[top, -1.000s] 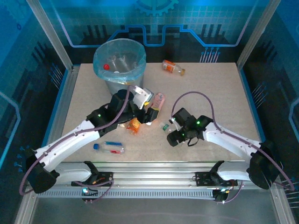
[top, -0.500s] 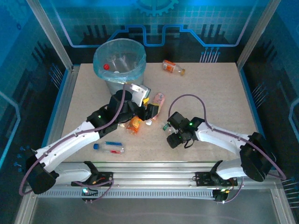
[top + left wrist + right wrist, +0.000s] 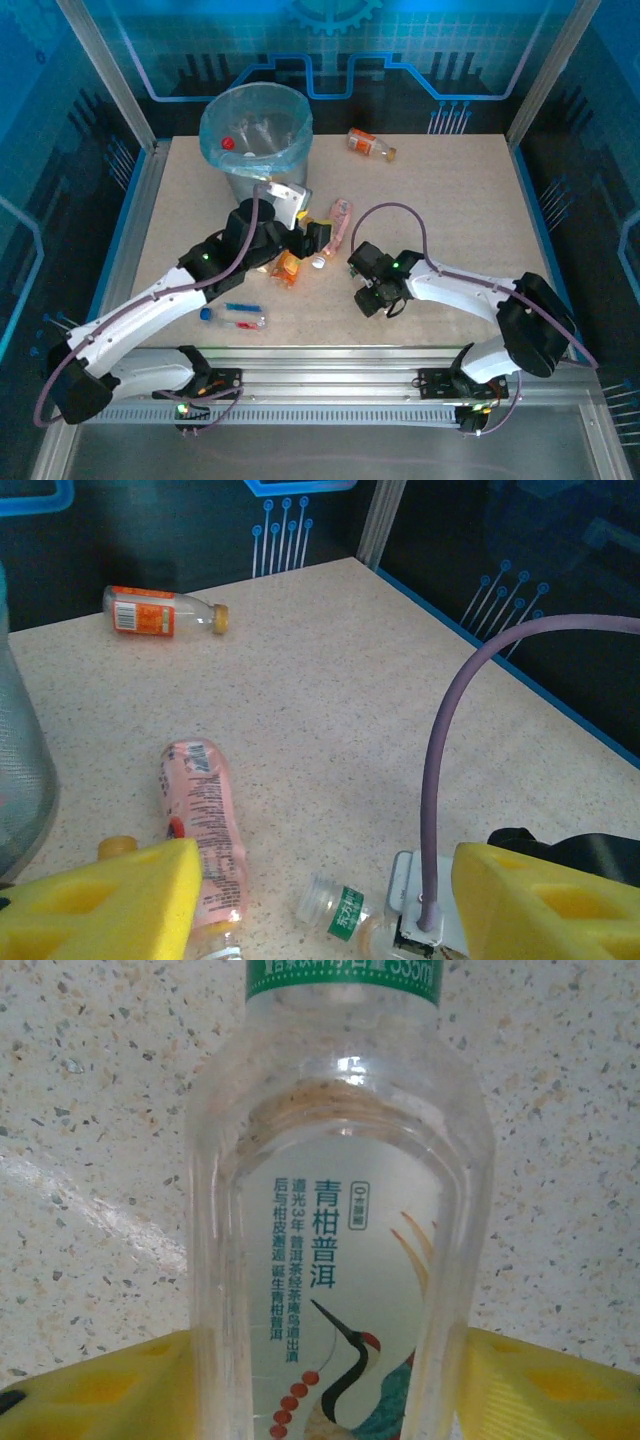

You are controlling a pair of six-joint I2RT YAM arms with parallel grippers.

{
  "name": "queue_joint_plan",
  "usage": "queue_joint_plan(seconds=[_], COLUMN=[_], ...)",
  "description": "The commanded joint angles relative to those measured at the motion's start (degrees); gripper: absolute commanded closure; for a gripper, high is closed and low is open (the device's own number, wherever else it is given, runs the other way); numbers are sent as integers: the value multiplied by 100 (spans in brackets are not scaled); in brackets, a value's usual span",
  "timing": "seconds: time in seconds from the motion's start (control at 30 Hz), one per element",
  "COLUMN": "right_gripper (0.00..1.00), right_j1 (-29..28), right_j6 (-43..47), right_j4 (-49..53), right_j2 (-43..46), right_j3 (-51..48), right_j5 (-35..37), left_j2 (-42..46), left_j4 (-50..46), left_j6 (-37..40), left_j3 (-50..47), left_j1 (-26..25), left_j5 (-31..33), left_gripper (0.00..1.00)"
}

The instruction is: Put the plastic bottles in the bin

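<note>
Green-label bottle [image 3: 340, 1210] lying mid-tabletop [image 3: 450, 190], neck pointing away from the right gripper [image 3: 357, 275], whose jaws straddle its body for a lift; firm contact cannot be told. Left gripper [image 3: 320, 895], jaws wide and empty, hangs over a pink bottle [image 3: 205, 820], probably its next pick. Several bottles lie loose; one bin [image 3: 240, 185] stands far left, some bottles inside

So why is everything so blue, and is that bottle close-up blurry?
Top external: blue light tints the walls, yet the table is evenly lit. Right wrist: the green-label bottle is sharp, a glare spot on its shoulder. Left wrist: the left gripper looks slightly soft.
</note>
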State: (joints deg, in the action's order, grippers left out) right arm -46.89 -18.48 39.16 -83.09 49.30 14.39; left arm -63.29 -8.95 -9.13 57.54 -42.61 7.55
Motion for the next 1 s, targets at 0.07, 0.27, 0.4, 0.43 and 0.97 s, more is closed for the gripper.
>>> queue_joint_plan(seconds=[0.07, 0.27, 0.4, 0.43, 0.97], right_gripper=[42, 45, 47, 48, 52], right_j1=[-137, -178, -231, -241, -250], right_j6=[-67, -136, -113, -87, 477], right_j4=[148, 263, 241, 204, -68], right_j2=[-6, 562, 1225, 1417, 3120], right_j3=[282, 273, 247, 232, 588], right_j5=[142, 127, 96, 67, -22], left_j2=[381, 581, 488, 441, -318], left_j4=[224, 437, 531, 506, -291], left_j6=[-15, 18, -44, -66, -872], left_j3=[-181, -218, 22, 117, 1354], left_j1=[-2, 28, 94, 111, 278], left_j5=[450, 764, 719, 691, -573], left_gripper=[32, 26, 24, 24, 20])
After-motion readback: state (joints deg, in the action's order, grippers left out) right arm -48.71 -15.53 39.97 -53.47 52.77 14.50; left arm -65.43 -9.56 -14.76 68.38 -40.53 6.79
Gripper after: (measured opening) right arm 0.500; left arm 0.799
